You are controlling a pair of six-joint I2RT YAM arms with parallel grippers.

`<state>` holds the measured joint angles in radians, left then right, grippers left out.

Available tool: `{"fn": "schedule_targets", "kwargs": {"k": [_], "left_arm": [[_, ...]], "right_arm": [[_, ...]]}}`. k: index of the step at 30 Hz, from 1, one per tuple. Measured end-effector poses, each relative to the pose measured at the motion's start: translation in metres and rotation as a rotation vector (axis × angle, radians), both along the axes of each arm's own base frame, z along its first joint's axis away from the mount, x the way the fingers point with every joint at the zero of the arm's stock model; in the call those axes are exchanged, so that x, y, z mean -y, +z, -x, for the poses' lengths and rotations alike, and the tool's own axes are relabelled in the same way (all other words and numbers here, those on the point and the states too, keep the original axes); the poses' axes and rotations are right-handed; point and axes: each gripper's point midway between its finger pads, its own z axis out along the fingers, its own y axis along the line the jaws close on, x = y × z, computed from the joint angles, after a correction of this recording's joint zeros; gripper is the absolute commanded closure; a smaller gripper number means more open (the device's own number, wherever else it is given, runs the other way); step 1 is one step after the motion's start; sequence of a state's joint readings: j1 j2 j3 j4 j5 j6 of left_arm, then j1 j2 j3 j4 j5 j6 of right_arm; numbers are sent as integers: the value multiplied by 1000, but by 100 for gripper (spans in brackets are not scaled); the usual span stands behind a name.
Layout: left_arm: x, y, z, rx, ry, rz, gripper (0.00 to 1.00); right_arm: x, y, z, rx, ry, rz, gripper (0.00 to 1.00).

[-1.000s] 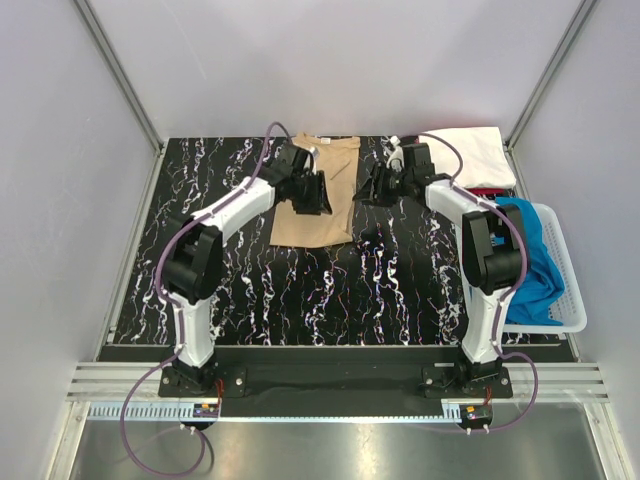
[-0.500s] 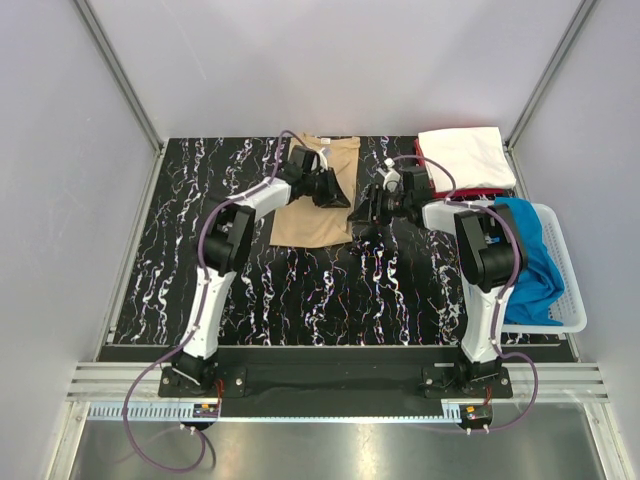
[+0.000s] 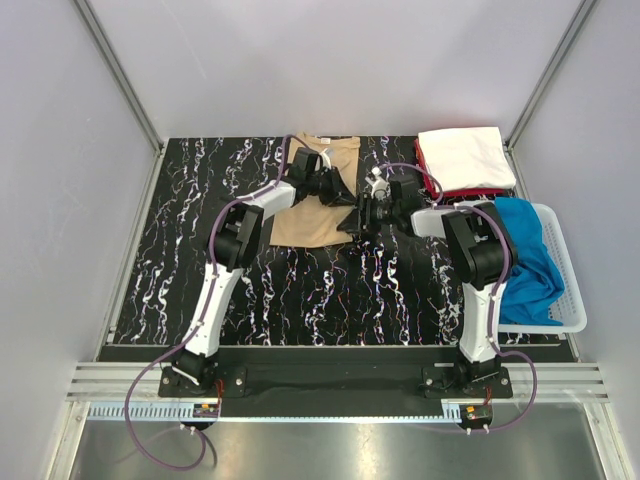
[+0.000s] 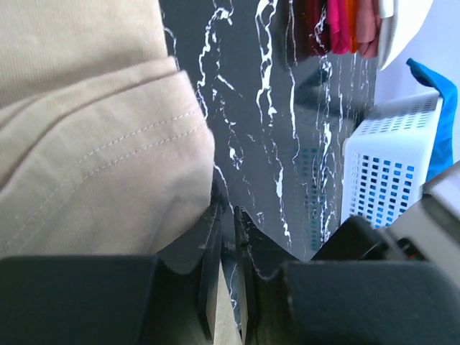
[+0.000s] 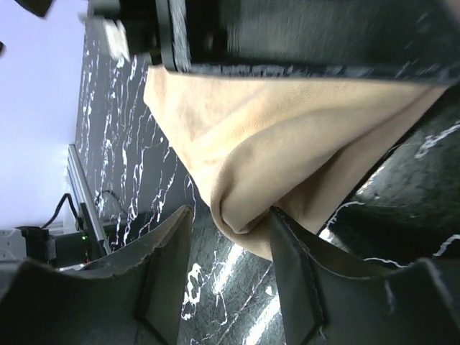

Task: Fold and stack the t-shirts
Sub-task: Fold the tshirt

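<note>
**Both grippers meet at the tan shirt's right edge**

A black table (image 3: 200, 255) veined with white fills the floor of a plain grey-walled booth (image 3: 330, 70) framed in aluminium rails. The tan t-shirt (image 3: 305, 225) lies folded lengthwise at the far middle of the table, collar toward the far wall.

A second ago the left gripper (image 4: 226, 215) sat over the shirt's middle and the right gripper (image 5: 230, 215) hovered over bare table, just beside the shirt. Now both have closed in on the shirt's right edge, just beside each other.

The left jaws are pressed almost together, with a sliver of tan cloth showing between them. The right jaws stand apart, straddling a rounded fold of the same shirt without clamping it.

At the far right corner a folded white t-shirt (image 3: 462, 155) rests on a red t-shirt (image 3: 488, 191). Nearer, the blue t-shirt (image 3: 530, 255) is heaped in a white mesh basket (image 3: 572, 290) at the table's right side.

The left gripper's body fills the top of the right wrist view, hiding the shirt beyond it.
</note>
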<state>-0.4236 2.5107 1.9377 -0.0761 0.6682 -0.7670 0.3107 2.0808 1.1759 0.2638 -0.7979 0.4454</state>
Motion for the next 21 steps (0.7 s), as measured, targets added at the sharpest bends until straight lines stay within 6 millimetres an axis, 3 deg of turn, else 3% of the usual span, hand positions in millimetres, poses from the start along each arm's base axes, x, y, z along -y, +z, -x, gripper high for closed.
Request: {"fn": "schedule_targets", "kwargs": {"k": [5,11,17,21], "left_arm": [[-1,-2,-2,0,5,-1,83],[-4,-17,-3,-15,15,-22,83],[-4,-16,-8,-4,23,-28,83],[-4,-16,-9,-6,24,-30,83]], "right_arm": [[-4,-17,15,-27,-4,36,61],[1,-22,38,-8,-72,85,57],[12,-23,57,-14,-156,93,53],[15,-28,58,-21,-211,87,85]]}}
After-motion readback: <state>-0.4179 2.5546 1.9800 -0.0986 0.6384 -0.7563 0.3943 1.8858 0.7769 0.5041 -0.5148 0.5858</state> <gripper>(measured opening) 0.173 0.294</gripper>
